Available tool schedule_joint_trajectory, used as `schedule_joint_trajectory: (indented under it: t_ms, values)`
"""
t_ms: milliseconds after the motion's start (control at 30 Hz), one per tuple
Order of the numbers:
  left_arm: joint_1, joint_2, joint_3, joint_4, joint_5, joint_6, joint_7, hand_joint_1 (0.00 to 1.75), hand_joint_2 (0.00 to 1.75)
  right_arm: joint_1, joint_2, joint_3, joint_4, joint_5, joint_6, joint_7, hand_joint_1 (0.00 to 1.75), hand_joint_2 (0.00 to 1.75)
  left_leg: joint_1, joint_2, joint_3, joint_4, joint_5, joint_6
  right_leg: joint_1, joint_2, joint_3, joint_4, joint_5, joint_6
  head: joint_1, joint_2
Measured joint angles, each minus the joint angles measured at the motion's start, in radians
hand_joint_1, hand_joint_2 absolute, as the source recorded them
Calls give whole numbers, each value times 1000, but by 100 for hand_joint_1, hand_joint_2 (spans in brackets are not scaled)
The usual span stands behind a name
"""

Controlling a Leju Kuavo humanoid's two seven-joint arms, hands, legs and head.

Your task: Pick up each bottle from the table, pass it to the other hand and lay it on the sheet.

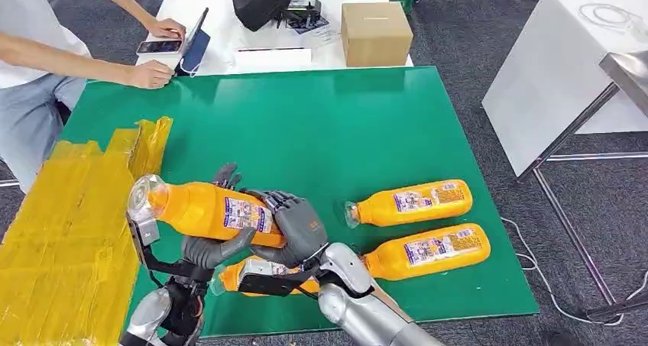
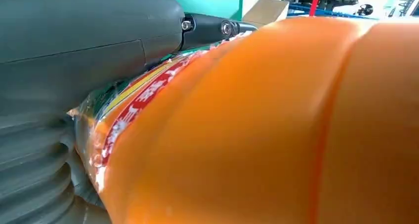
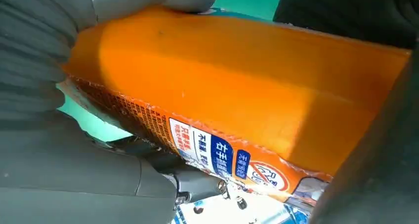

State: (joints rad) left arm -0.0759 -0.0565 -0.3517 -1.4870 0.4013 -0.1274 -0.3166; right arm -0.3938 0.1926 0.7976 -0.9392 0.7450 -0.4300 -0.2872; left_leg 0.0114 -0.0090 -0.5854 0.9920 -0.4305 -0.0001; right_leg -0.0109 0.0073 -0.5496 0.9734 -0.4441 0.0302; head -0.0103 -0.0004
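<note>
Head view shows both hands grasping one orange bottle (image 1: 202, 208) above the near left part of the green table (image 1: 321, 124), cap toward the yellow sheet (image 1: 65, 224): the left hand (image 1: 210, 247) cups it from below, the right hand (image 1: 298, 224) wraps its labelled end. Three more bottles lie on the table: one (image 1: 260, 279) under the hands, two (image 1: 413, 201) to the right.

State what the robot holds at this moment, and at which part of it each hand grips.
An orange bottle, held level above the green table. Both hands grip its labelled middle: the left hand from below, the right hand further toward the base.
</note>
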Motion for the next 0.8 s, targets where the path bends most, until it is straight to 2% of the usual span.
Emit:
schedule_joint_trajectory:
  t_ms: [33,800]
  values:
    - [0,0,2,2,0,0,0,171,175,0,0,2,-2,0,0,1,175,175,0,0,0,0,0,0,0,0,0,0,0,0,0,0]
    - [25,-43,22,-37,4,103,-84,175,175,-20,6,23,-2,-31,14,-5,175,175,0,0,0,0,0,0,0,0,0,0,0,0,0,0]
